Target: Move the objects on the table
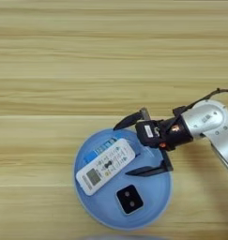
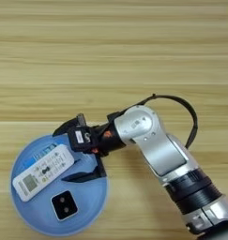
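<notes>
A big round blue plate [image 1: 158,205] is seen on the light wooden worktop [image 1: 87,56]. On the plate, a white remote control [image 1: 106,166] is laid slanted, with a blue labelled tube [image 1: 99,151] tucked partly under it. A small black-topped cube [image 1: 129,199] is placed just below the remote. The right tool [image 1: 129,149] is held over the plate's right side with its two black fingers spread wide, nothing pinched between them.

This looks like a robot test bench in a lab rather than a home. A bare light-wood bench [image 1: 87,56] fills the view, stretching away beyond the gripper [image 1: 134,147]. Just left of the gripper a blue plate [image 1: 155,204] holds household items: a white remote control [image 1: 106,166] and a small cube [image 1: 130,199].
</notes>
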Controlling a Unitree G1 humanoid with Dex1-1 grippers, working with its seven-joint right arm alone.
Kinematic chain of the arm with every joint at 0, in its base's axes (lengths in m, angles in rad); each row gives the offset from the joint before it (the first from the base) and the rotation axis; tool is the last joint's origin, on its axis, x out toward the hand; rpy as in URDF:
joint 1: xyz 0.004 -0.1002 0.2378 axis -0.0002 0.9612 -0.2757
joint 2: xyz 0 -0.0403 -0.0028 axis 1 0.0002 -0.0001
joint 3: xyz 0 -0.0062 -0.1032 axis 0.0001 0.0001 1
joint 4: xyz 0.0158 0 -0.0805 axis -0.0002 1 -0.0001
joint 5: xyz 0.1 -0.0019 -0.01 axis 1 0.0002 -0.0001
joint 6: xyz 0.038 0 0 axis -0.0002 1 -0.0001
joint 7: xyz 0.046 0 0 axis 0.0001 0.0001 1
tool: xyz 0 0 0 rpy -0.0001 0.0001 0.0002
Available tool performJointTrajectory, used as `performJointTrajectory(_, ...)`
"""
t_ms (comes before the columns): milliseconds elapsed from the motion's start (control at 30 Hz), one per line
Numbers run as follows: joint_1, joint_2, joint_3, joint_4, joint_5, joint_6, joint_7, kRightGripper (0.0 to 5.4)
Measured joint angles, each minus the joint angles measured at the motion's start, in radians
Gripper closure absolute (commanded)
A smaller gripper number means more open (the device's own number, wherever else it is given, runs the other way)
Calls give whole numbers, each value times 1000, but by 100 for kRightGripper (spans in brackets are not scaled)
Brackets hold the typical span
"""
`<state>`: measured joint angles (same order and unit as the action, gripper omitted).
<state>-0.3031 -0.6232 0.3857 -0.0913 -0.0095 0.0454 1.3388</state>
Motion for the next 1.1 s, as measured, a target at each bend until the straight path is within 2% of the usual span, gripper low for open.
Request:
performJointTrajectory(267,17,9,35,72,-63,-77,-25,3)
performJointTrajectory(500,20,36,40,101,-82,-97,-55,3)
performJointTrajectory(1100,30,41,40,98,-81,-96,-61,257)
